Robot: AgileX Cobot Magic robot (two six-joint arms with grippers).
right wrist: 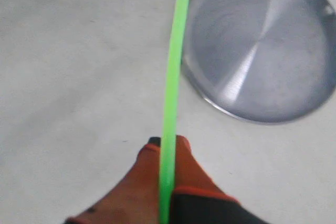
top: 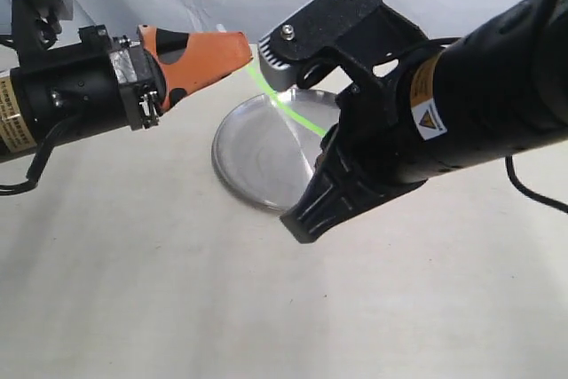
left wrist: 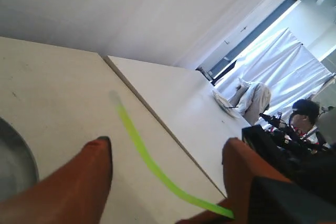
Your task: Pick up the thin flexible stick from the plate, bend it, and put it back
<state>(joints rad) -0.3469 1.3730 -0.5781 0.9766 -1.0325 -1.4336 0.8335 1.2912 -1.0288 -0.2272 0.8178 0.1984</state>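
Note:
The thin flexible stick [top: 293, 113], a neon-green strand, is held in the air above the plate [top: 253, 153], a shiny steel dish on the pale table. My right gripper [right wrist: 168, 142] is shut on the stick [right wrist: 176, 51], which runs straight out past its orange fingertips beside the plate [right wrist: 262, 51]. In the exterior view this gripper is hidden behind its own black arm. My left gripper [left wrist: 168, 141] is open, its orange fingers [left wrist: 100, 156] wide apart. The stick [left wrist: 147, 158] curves through the gap, and its near end reaches the base of one finger. The left gripper [top: 240, 46] hovers behind the plate's far left rim.
The bulky black right arm [top: 444, 122] crosses over the plate's right side. A table seam [left wrist: 157, 119] runs behind the left gripper. White cloth backs the scene. A person [left wrist: 304, 116] and dark equipment sit far off in the room.

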